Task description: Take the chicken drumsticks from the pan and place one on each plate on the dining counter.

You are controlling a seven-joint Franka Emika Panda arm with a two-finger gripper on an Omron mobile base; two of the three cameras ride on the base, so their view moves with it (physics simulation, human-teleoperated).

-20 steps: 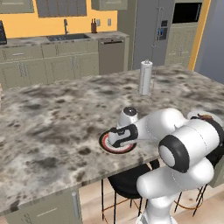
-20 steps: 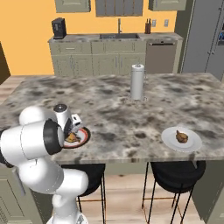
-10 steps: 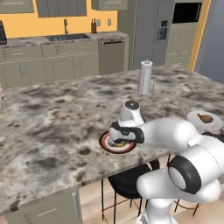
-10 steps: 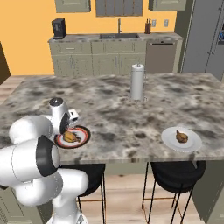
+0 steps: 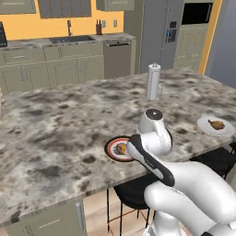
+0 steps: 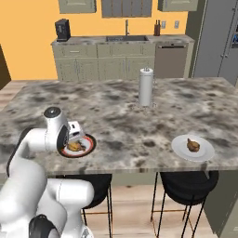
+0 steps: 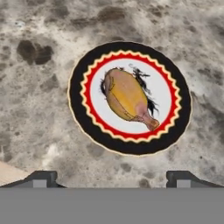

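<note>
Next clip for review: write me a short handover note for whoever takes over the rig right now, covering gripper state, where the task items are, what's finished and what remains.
Gripper: open and empty, hovering above the dark-rimmed plate.
Drumsticks: one lies on the dark-rimmed plate's white centre, near the dining counter front edge. The other drumstick lies on the plain white plate, further to the right along the same edge.
Done: both plates carry one drumstick each.
Left: nothing to move, as far as I can judge; just lift the arm clear of the plate. A paper towel roll stands mid-counter, away from both plates.
</note>
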